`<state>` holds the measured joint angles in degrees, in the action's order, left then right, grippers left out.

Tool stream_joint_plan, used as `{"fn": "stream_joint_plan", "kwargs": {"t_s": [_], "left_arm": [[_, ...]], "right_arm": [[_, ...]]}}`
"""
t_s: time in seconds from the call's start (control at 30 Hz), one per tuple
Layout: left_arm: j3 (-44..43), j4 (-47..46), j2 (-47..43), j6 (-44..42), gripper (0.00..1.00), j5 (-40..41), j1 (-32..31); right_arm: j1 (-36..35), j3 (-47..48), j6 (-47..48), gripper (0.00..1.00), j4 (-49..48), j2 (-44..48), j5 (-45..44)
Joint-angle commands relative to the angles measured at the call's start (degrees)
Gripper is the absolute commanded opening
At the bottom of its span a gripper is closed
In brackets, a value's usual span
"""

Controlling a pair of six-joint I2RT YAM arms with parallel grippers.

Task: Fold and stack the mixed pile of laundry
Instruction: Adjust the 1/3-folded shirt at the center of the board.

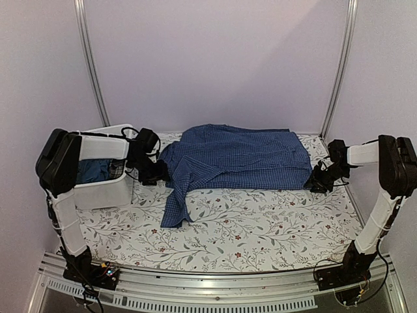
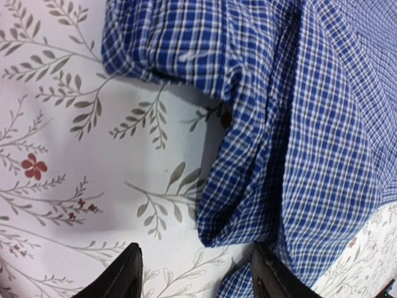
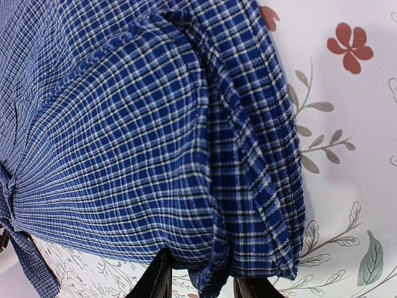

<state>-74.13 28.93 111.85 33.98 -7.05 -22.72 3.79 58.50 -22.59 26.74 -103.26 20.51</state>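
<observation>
Our table (image 1: 273, 228) is covered edge to edge with a floral cloth (image 1: 130, 235), and we've got two things sitting right on that. A blue checked shirt (image 1: 241, 156) is spread flat across the far half, one sleeve trailing toward the near left. A white tub (image 1: 101, 189) stands at the far left, near the shirt's left end.

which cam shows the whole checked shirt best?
Top external: the entire checked shirt lies spread on the tablecloth, one sleeve trailing toward the near edge, so its outline is clear. Left wrist shows only a close-up of a bunched edge; right wrist only a folded corner filling most of the frame.
</observation>
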Motion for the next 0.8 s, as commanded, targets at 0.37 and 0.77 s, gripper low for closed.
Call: {"fn": "stream_joint_plan", "kwargs": {"t_s": [0.37, 0.77], "left_arm": [[-0.70, -3.15, 4.09, 1.21, 0.48, -6.57, -0.72], [-10.06, 2.25, 2.22, 2.43, 0.00, -13.61, 4.74]], "right_arm": [[-0.01, 0.35, 1.70, 0.31, -0.40, -3.49, -4.00], [0.05, 2.52, 6.21, 0.11, 2.79, -0.76, -6.54]]}}
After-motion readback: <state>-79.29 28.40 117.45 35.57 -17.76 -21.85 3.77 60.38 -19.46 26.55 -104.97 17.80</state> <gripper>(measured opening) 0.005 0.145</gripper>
